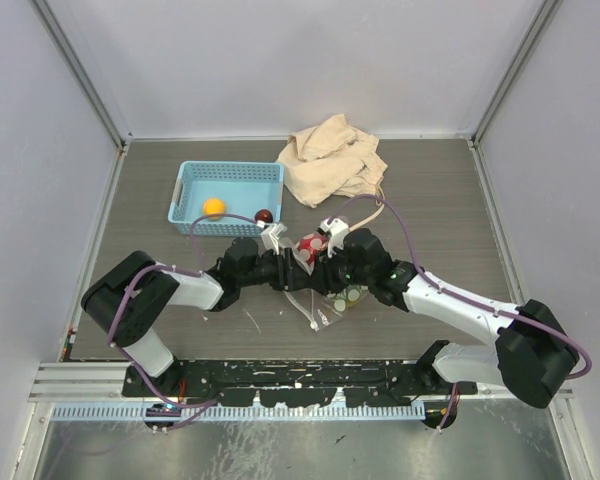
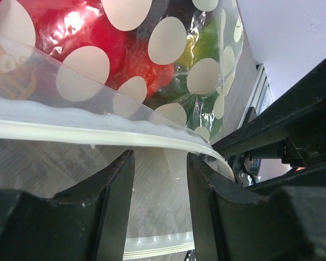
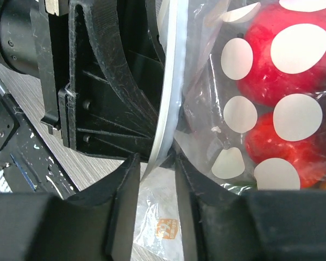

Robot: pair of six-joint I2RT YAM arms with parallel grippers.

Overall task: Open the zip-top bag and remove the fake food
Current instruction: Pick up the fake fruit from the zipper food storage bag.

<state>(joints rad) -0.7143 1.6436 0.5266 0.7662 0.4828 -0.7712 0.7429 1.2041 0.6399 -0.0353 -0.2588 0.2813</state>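
The zip-top bag (image 1: 313, 290), clear with white dots, hangs between both grippers above the table's middle. Red fake food (image 1: 308, 245) shows through it, with greenish pieces (image 1: 352, 295) lower down. In the left wrist view the white zip strip (image 2: 98, 133) runs across the tips of my left gripper (image 2: 160, 159). Its jaws stand apart with clear film between them, and red food (image 2: 81, 32) and green food (image 2: 206, 43) lie beyond. My right gripper (image 3: 155, 160) also has its jaws apart, the strip's edge (image 3: 168, 109) at their tips, red food (image 3: 293, 54) to the right.
A light blue basket (image 1: 227, 172) stands at the back left. It holds an orange ball (image 1: 213, 207) and a dark maroon piece (image 1: 264, 215). A beige cloth bag (image 1: 332, 160) lies at the back centre. The left gripper's black body (image 3: 98, 81) sits right behind the strip.
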